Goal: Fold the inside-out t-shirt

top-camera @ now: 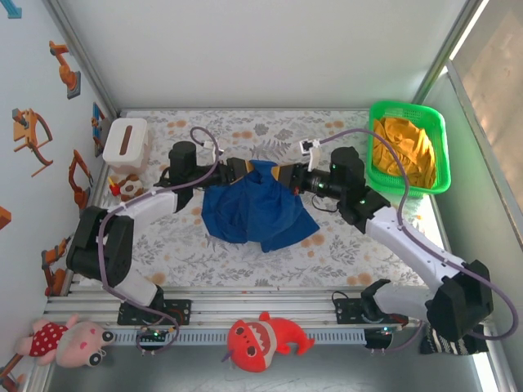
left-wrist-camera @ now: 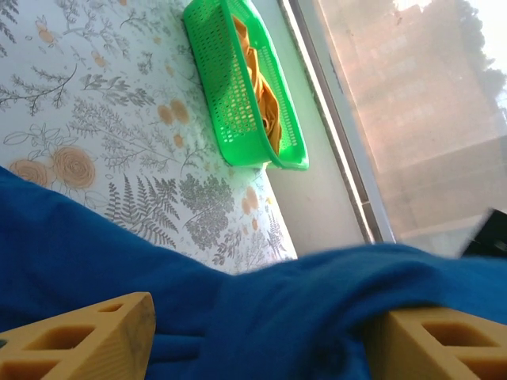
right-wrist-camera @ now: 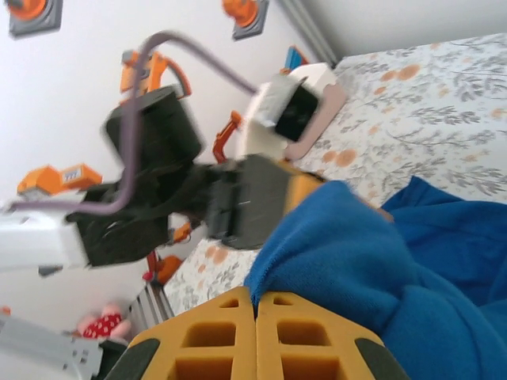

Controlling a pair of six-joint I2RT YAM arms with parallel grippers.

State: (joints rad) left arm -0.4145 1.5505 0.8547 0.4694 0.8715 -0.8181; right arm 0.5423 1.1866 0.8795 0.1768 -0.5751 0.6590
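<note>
In the middle of the flowered table (top-camera: 184, 245), as the top camera shows it, the inside-out t-shirt (top-camera: 260, 214) lies as a crumpled blue heap, and its upper edge rises to the two grippers that meet above it. The left gripper (top-camera: 239, 168) reaches in from the left and the right gripper (top-camera: 283, 175) from the right. A green basket (top-camera: 435, 122) with an orange-yellow garment (top-camera: 404, 147) stands at the far right, well apart from the shirt. A white tissue box (top-camera: 125, 140) stands at the far left.

In the left wrist view, the left gripper (left-wrist-camera: 261, 340) has its fingers (left-wrist-camera: 87, 336) spread wide, and the blue cloth (left-wrist-camera: 238, 293) passes loosely between and over them. The basket (left-wrist-camera: 218, 71) is behind, near the window.

In the right wrist view, the right gripper (right-wrist-camera: 255, 317) has its fingers (right-wrist-camera: 214, 340) pressed together. The blue cloth (right-wrist-camera: 380, 261) begins right at their tips, so it looks pinched there.
</note>
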